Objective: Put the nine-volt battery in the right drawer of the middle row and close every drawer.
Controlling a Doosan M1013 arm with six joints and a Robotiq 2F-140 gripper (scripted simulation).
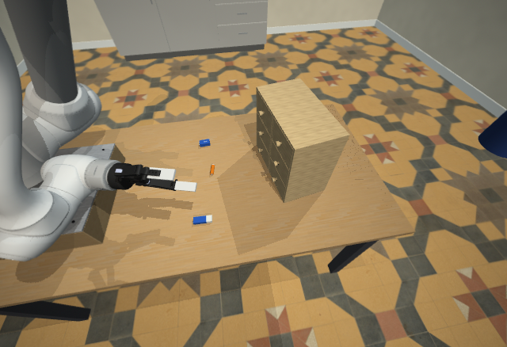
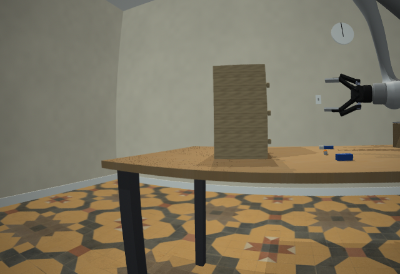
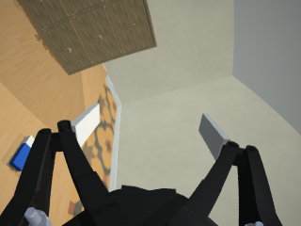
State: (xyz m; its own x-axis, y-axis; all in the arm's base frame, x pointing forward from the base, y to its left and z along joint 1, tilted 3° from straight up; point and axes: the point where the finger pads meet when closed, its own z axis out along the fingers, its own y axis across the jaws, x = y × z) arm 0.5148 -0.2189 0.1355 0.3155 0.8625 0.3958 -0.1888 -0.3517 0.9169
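Observation:
The small wooden chest stands on the table with its knobbed fronts towards my arm, and all drawers look pushed in. It also shows in the exterior view and the wrist view. The right drawer of the middle row carries a knob. A small blue block, which I take for the nine-volt battery, lies on the table left of the chest, also in the side view. My gripper is open and empty. It hovers well above the table and points level at the chest front.
A small orange cylinder lies between the gripper and the chest. A blue-and-white bar lies nearer the front edge and shows in the wrist view. My arm's base block sits at the table's left.

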